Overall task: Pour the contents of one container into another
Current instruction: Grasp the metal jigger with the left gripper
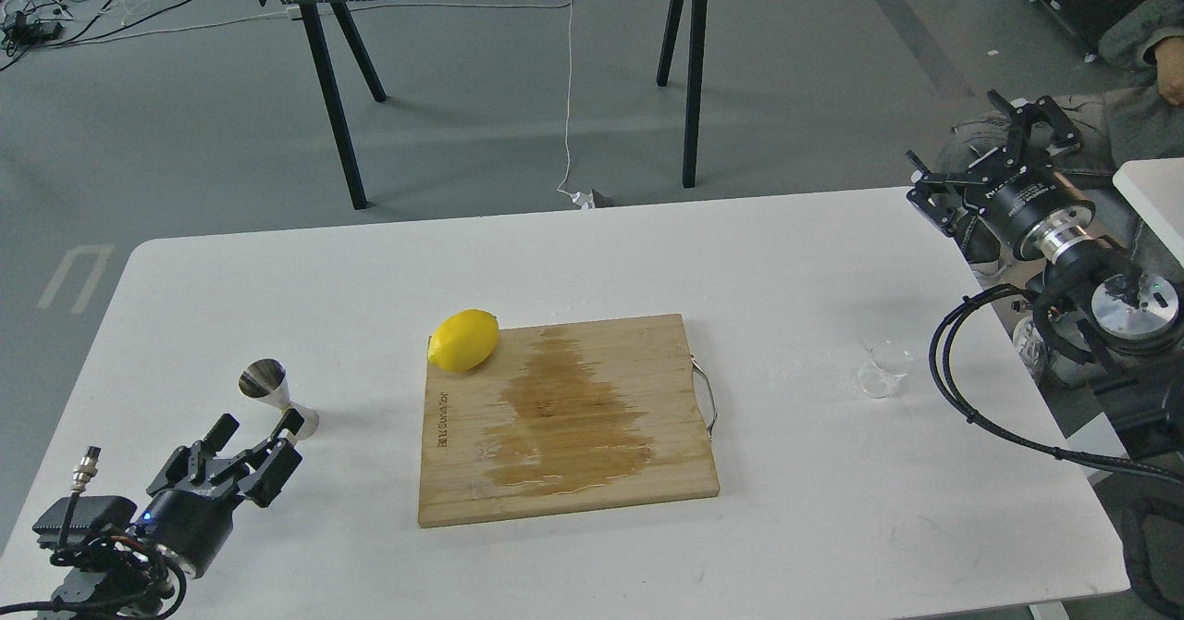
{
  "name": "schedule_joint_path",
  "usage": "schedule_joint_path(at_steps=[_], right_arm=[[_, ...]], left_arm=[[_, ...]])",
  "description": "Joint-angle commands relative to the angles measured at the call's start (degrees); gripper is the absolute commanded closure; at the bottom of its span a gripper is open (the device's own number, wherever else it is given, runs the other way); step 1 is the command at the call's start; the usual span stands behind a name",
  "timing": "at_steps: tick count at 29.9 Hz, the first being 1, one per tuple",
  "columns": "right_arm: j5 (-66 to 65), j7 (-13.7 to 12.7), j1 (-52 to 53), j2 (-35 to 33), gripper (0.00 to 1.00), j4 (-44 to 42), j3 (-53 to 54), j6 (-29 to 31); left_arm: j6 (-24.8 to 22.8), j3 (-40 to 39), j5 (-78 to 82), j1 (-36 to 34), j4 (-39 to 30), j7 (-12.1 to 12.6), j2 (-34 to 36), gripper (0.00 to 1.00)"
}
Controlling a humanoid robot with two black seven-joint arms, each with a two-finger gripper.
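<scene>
1. My left gripper [252, 442] has its jaws spread and empty, low at 7 o'clock on the table [786, 546], just short of the jigger [277, 395]. My right gripper [990, 153] is spread too, holding nothing, up past the table's edge at 2 o'clock.
2. The glass cup [883, 369] stands upright at 3 o'clock, alone, well apart from the cutting board [666, 472] and the lemon [463, 340].
3. I judge the cup light, thin-walled, slick and fragile: I would pinch it gently across its mid-wall, below the rim.
4. The steel jigger looks stiff but tippy on its narrow cone; I would steady it at the waist.
</scene>
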Motion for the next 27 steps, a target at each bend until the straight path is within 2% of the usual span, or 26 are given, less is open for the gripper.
schedule_joint_path(at_steps=[1, 20, 27], right_arm=[[0.0, 0.0, 0.0, -0.1, 0.01, 0.1, 0.0, 0.0], [0.0, 0.0, 0.0, -0.1, 0.01, 0.1, 0.1, 0.0], [0.0, 0.0, -0.1, -0.1, 0.01, 0.1, 0.2, 0.0]], left_arm=[[0.0, 0.4, 0.0, -0.7, 0.9, 0.0, -0.6, 0.00], [0.0, 2.9, -0.1, -6.0, 8.0, 0.0, -4.4, 0.01], [0.0, 5.2, -0.4, -9.5, 12.1, 0.0, -5.7, 0.06]])
